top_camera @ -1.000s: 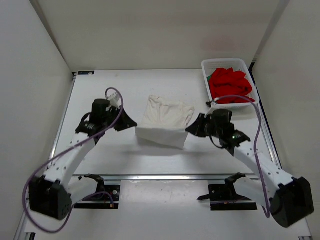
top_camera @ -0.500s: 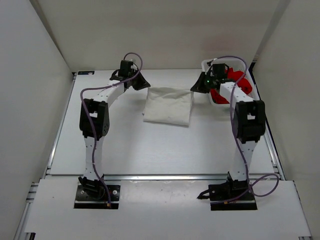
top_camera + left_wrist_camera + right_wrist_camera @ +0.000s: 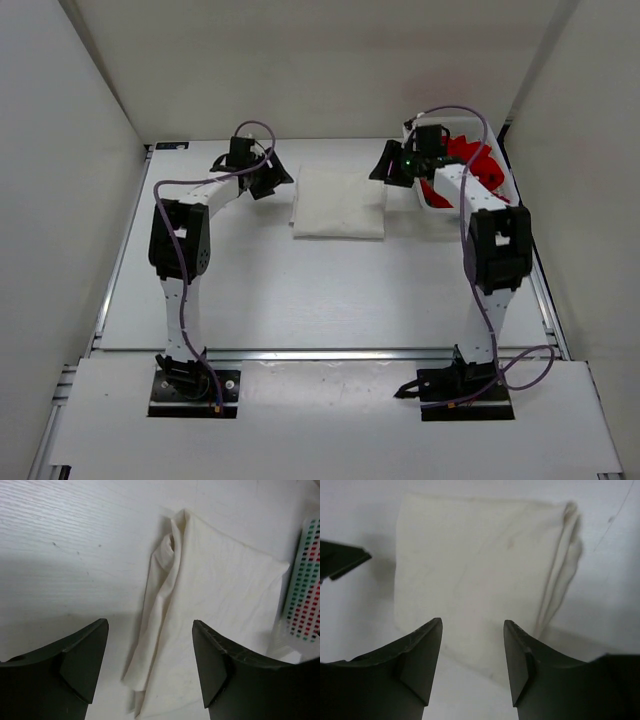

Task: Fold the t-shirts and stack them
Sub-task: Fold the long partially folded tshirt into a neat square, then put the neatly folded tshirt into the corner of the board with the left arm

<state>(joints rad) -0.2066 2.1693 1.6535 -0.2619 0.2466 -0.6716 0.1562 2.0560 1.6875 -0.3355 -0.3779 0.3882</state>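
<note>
The white t-shirt (image 3: pixel 339 203) lies folded into a flat rectangle at the far middle of the table (image 3: pixel 300 300). Its left edge shows bunched, layered folds in the left wrist view, and the rest of its top is smooth with faint creases.

The left end effector (image 3: pixel 268 175) is just beside the shirt's far left corner. Its fingers (image 3: pixel 85 655) stand apart with nothing between them, the shirt's bunched edge showing in the gap beneath. The right end effector (image 3: pixel 385 165) is just beside the far right corner. Its fingers (image 3: pixel 422 660) are likewise spread and grip nothing, with the shirt's flat top below them. Neither end effector touches the cloth.

Both arms reach far across the table, one on each side of the shirt.

At the far right corner stands a white mesh basket (image 3: pixel 502 150), just right of the right end effector. A red t-shirt (image 3: pixel 478 165) lies crumpled inside it, partly hidden by the right arm.
</note>
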